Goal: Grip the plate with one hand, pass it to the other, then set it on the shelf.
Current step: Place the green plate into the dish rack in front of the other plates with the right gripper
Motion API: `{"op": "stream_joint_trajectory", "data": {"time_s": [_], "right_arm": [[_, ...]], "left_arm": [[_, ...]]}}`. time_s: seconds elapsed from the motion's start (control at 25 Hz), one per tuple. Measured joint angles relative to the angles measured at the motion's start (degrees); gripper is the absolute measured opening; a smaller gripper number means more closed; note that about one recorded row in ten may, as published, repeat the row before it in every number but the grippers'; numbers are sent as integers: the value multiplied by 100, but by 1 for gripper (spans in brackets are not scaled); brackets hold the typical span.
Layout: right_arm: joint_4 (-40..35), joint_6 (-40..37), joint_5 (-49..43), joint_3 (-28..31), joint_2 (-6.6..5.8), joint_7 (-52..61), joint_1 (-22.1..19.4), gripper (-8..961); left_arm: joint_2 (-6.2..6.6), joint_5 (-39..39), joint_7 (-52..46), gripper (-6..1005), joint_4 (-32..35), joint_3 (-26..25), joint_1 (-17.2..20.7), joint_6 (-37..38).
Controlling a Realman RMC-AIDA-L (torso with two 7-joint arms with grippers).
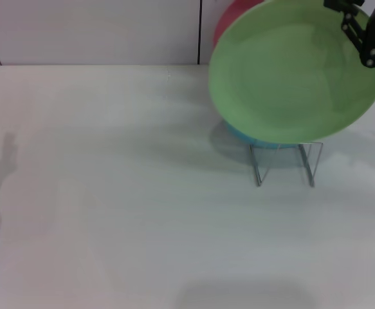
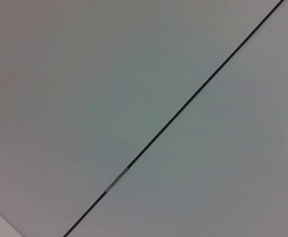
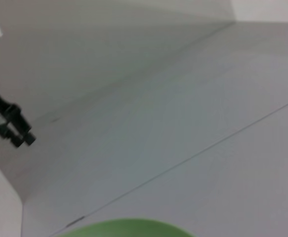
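The light-green plate [image 1: 290, 74] hangs tilted in the air at the far right of the head view, its face toward me. My right gripper [image 1: 359, 31] is shut on its upper right rim. The plate's lower edge is just above the silver wire shelf [image 1: 283, 164], and I cannot tell whether they touch. The plate's rim also shows in the right wrist view [image 3: 129, 228]. A dark jointed part that looks like my left gripper [image 3: 9, 126] shows far off in the right wrist view. The left wrist view shows only a wall.
A turquoise-blue plate [image 1: 242, 134] peeks out below the green plate at the shelf, and a red plate [image 1: 229, 19] stands behind it near the wall. A shadow of an arm lies on the white table [image 1: 110, 193] at the far left.
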Motion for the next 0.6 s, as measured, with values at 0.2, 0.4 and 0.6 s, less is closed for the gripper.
{"op": "stream_joint_trajectory", "data": {"time_s": [0.2,0.4,0.6], "right_arm": [[-43,71,-25,39,-75,72,57,32],[-304,97,-72,-6,-99,278,66,31],[-456,128,-226,-9,-122,423,105,29]], "left_arm": [[0,3,-73,452,7,-12,-15,-22],[0,3,-99,452,7,-8,-36,-28],[0,2,-102,453,6,-4,-41,-29]]}}
